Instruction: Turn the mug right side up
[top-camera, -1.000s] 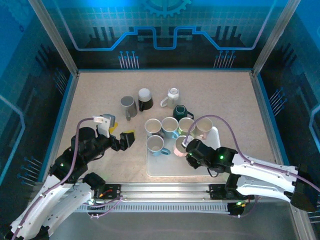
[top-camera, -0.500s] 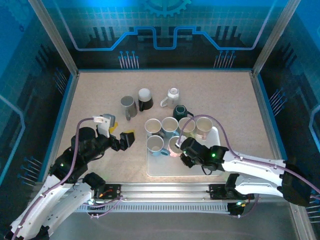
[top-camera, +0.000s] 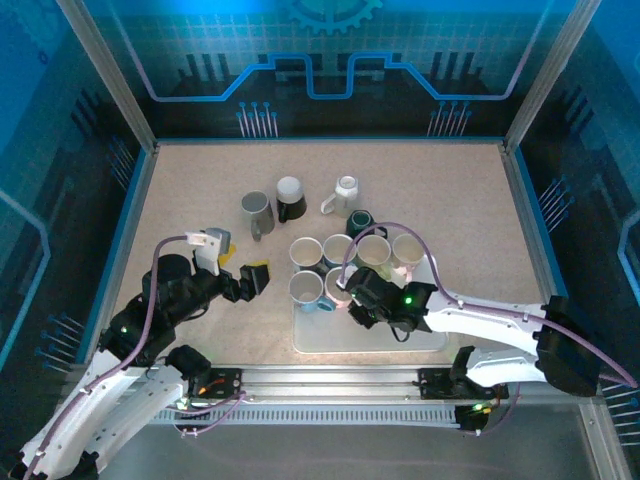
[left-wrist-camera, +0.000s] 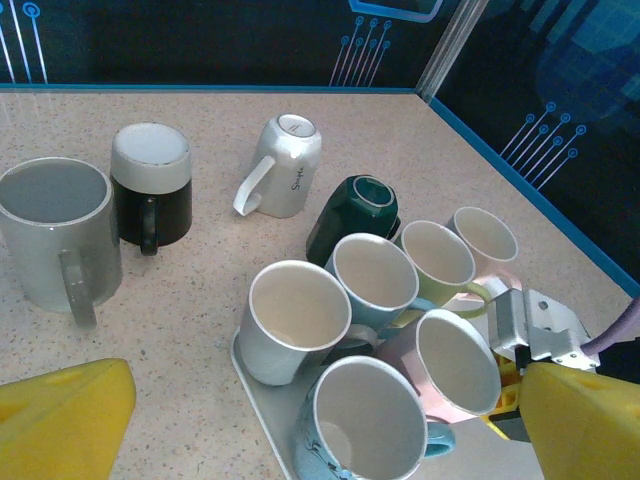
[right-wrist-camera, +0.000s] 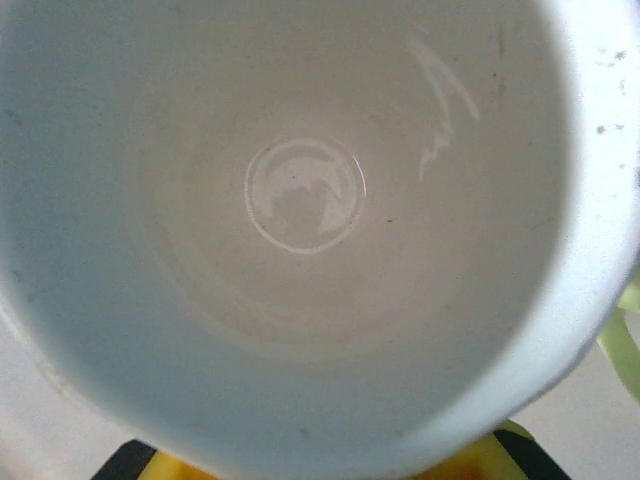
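Shifted leftward over the white tray (top-camera: 400, 338) within the last second: the right hand (top-camera: 350, 298), and with it the pink mug (left-wrist-camera: 455, 368). Earlier near the middle of the tray's front half; now in the tray's left half, just beside the blue patterned mug (left-wrist-camera: 362, 425). No change at the left hand (top-camera: 243, 268), nor among the remaining mugs, save the blue patterned one, nudged slightly left.

Counted: ten mugs, one tray, two hands. Six mugs at the tray, all mouth up: pink mug, blue patterned mug, white mug (left-wrist-camera: 293, 320), light blue mug (left-wrist-camera: 375, 272), pale green mug (left-wrist-camera: 436, 258), cream mug (left-wrist-camera: 485, 233). Four behind the tray on the desk (top-camera: 200, 190):
- dark green mug (left-wrist-camera: 350, 208), upside down, right at the tray's back edge
- lettered white mug (left-wrist-camera: 285, 165), upside down, further back
- black mug (left-wrist-camera: 150, 190), upside down, left of that
- grey mug (left-wrist-camera: 55, 230), upright, beside the black one

Closed nearly shut on the pink mug's wall: the right hand. Seen from its wrist, straight into the mug's pale inside. Mouth up, slightly tilted. Resting on the tray or lifted just off it: cannot tell.

Spread fully wide, holding nothing: the left hand, left of the tray over bare desk.
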